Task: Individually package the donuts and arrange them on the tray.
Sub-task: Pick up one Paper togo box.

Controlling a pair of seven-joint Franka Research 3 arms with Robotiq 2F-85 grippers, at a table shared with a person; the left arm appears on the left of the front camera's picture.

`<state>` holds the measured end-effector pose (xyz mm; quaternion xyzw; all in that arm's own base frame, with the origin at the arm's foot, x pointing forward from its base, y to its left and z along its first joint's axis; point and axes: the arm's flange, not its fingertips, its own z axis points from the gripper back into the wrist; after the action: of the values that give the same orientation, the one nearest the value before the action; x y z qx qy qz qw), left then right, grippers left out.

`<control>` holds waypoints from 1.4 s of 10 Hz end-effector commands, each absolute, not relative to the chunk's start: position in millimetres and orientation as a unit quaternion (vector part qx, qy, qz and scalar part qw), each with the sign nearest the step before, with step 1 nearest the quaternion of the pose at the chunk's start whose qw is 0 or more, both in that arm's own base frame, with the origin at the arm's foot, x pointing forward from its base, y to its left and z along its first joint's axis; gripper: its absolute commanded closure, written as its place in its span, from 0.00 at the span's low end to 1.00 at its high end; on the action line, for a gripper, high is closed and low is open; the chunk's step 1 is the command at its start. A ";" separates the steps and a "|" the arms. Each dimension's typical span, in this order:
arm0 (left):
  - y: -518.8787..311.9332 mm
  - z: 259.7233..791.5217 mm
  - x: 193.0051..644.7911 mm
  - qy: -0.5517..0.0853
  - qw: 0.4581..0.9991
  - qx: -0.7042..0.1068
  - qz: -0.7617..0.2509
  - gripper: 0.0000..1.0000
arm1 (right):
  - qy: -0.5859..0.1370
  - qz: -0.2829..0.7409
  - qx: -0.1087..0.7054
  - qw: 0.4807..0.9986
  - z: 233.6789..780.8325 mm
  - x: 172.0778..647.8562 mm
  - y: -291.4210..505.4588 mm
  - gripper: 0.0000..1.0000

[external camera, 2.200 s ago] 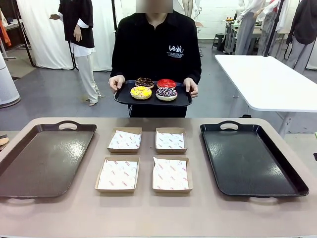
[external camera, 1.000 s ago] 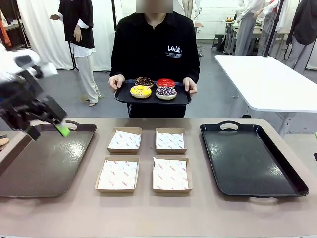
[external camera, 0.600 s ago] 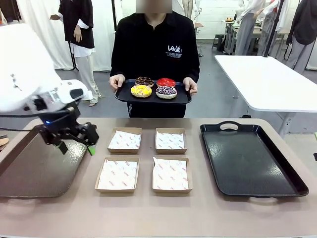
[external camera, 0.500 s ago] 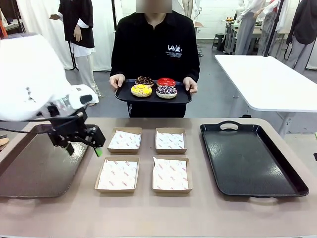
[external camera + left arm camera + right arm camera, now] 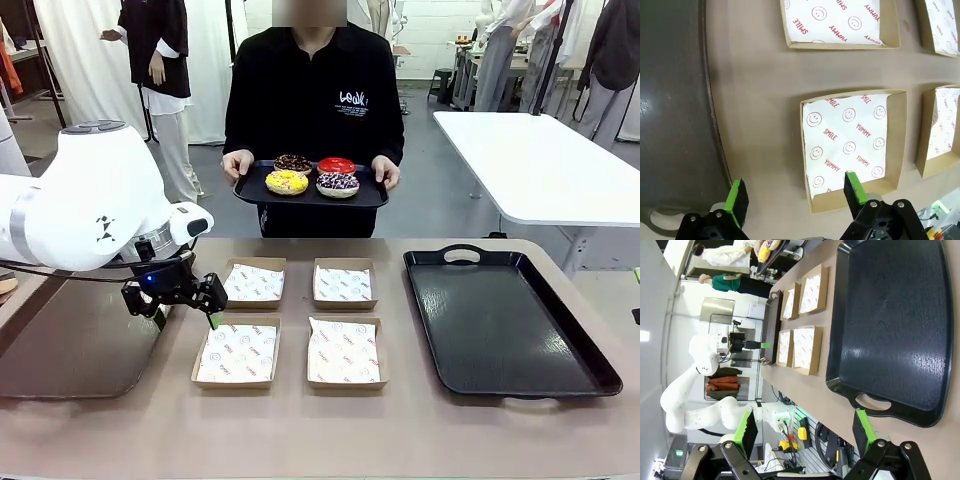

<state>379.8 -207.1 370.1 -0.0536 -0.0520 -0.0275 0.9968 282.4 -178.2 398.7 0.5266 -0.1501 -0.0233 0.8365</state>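
Packaging is only beginning as the left gripper [image 5: 183, 310], jaws wide and empty, is swinging in from the frame's left edge to the lower-left paper-lined box [image 5: 238, 352] — the donuts [image 5: 337, 184] are waiting upper centre on the person's black tray [image 5: 370, 199].

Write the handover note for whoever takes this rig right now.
Left gripper: open, empty, above the table between the left tray and the near-left box.
Right gripper: open, empty, off the near end of the right tray.
Donuts: all four on the small tray that the person holds in both hands across the table.
Done: no donut is in a box yet.
Left: take each donut, put one in each of the four paper-lined boxes, then arrange them on a tray.
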 end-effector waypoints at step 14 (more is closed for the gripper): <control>-251.1 335.6 374.6 -0.052 0.998 0.016 -0.037 0.00 | -0.152 -0.024 0.529 0.835 397.3 282.6 -178.4 0.00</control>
<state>368.0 -239.5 342.4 0.0067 -0.0432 -0.0532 0.9976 282.5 -178.2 398.7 0.5265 -0.1500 -0.0232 0.8365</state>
